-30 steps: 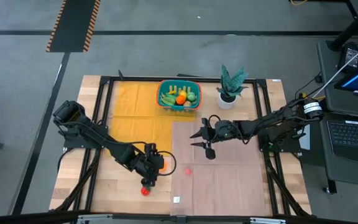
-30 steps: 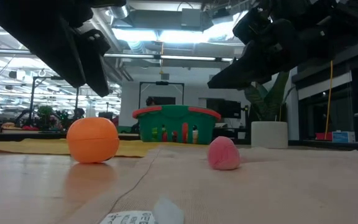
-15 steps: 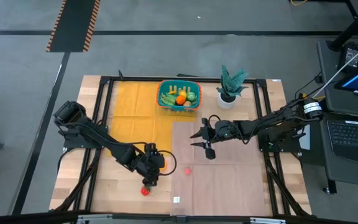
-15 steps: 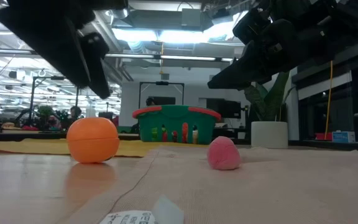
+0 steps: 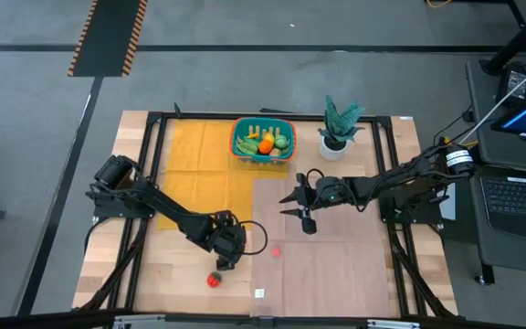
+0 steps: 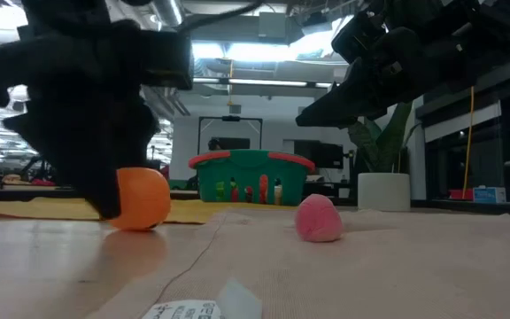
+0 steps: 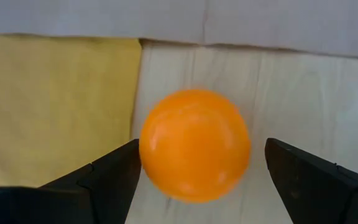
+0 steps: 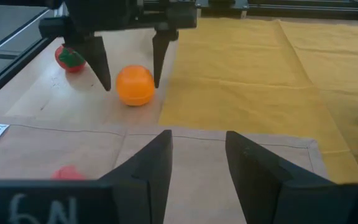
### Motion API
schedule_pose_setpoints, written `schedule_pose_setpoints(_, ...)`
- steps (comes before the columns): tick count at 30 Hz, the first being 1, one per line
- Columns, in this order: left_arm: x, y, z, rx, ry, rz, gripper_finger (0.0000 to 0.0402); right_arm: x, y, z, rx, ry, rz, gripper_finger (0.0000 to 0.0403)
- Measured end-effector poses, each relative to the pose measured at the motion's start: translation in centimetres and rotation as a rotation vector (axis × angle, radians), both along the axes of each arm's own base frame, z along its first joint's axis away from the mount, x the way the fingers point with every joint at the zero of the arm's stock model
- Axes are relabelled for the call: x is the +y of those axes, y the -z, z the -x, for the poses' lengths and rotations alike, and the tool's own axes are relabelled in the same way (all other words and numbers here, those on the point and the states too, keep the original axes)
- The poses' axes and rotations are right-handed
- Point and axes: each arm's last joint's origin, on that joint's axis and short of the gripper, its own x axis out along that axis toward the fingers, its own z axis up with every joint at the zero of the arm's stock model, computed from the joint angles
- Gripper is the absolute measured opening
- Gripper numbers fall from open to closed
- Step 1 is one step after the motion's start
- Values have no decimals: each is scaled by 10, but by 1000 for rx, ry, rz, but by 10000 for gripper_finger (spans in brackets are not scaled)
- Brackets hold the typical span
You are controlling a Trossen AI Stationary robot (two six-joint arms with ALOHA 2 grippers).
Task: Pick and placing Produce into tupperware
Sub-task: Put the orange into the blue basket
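The orange ball [image 7: 194, 146] rests on the bare wood by the yellow cloth's corner. My left gripper [image 5: 229, 247] is open and down at table level, one finger on each side of the ball [image 8: 135, 85]. My right gripper [image 5: 299, 206] is open and hovers over the tan mat, holding nothing. The teal basket with the orange-red rim [image 5: 264, 139] stands at the far edge on the yellow cloth, with several toy pieces in it. A pink piece [image 5: 276, 249] lies on the tan mat. A red piece [image 5: 214, 280] lies on the wood near the front edge. My left gripper comes down from above around the orange ball. One finger [image 7: 114, 171] stands right at the ball's side [image 7: 144, 149]; whether they touch, I cannot tell. The other finger [image 7: 303, 174] stands clear of it. The ball sits on the table.
A white pot with a green plant [image 5: 336, 137] stands right of the basket. A small white label [image 5: 259, 293] lies near the front edge. The yellow cloth [image 5: 194, 169] covers the far left, and the tan mat [image 5: 336, 265] covers the right half. Black frame rails border the table.
My left gripper has come down from above the orange ball to table level, so its open fingers now straddle the ball, and the arm has stretched a little toward the table's right. The ball has stayed in place.
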Motion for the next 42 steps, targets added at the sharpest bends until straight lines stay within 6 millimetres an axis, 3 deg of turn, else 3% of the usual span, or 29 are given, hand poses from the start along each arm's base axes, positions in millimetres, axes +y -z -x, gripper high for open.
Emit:
schedule_pose_setpoints(24,7,3,-7,-22,-46,11,324,0,0,0,2,1,-2,152)
schedule_pose_setpoints(38,12,3,-9,-23,-56,9,241,0,0,0,2,1,-2,152)
schedule_pose_setpoints(42,12,3,-9,-22,-52,8,238,0,0,0,2,1,-2,152)
